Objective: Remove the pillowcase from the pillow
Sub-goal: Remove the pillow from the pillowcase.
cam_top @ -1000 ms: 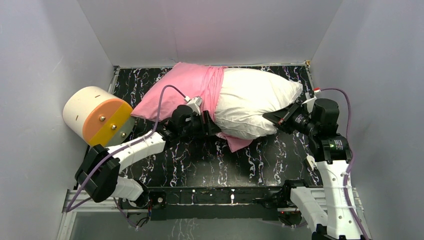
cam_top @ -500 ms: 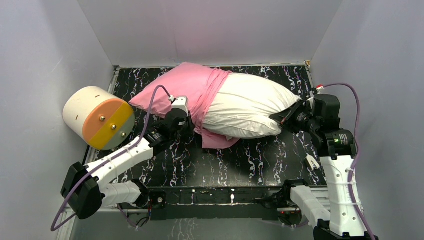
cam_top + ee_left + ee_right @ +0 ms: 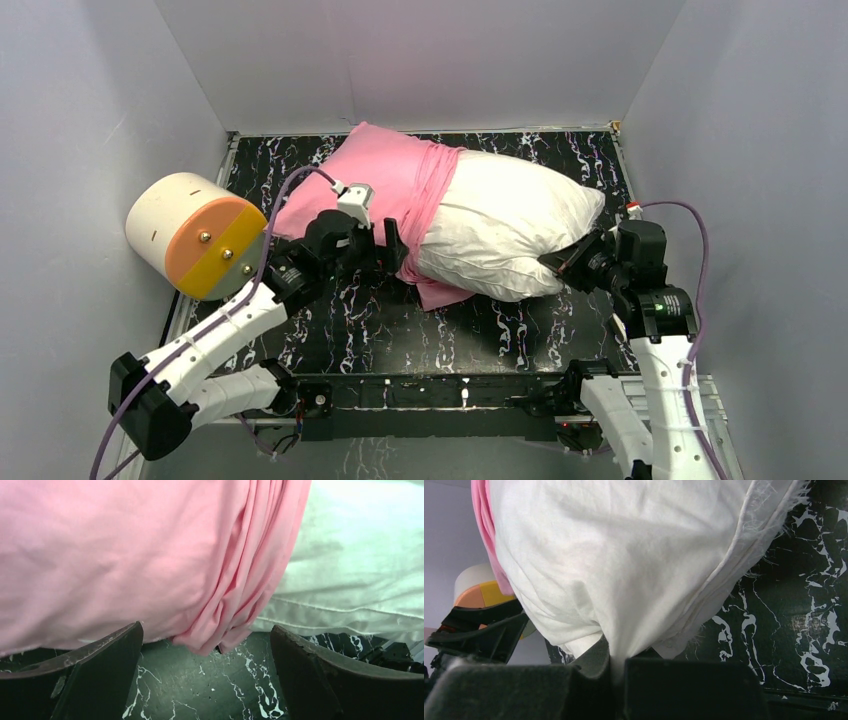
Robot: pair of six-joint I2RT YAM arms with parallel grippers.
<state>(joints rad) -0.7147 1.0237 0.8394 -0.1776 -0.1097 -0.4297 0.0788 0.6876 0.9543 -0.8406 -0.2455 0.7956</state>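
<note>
The white pillow (image 3: 510, 235) lies across the black table, its left half still inside the pink pillowcase (image 3: 380, 180), whose mouth is bunched in folds (image 3: 440, 200) round the pillow's middle. My left gripper (image 3: 390, 250) stands open just in front of those folds. In the left wrist view the bunched pillowcase edge (image 3: 230, 620) hangs just beyond the left gripper (image 3: 207, 675), and its lower end shows between the fingertips, above the table. My right gripper (image 3: 565, 265) is shut on the pillow's right end. The right wrist view shows a pinch of the pillow's (image 3: 624, 555) white fabric caught in the right gripper (image 3: 616, 665).
A cream-and-orange cylinder (image 3: 195, 235) stands at the table's left edge, close to my left arm. Grey walls close in the back and both sides. Bare black marbled table (image 3: 480, 320) lies between the pillow and the arm bases.
My left gripper pulled the pillowcase leftward, then let go and opened beside the bunched folds. More white pillow shows now. The right gripper kept its hold and drew back slightly.
</note>
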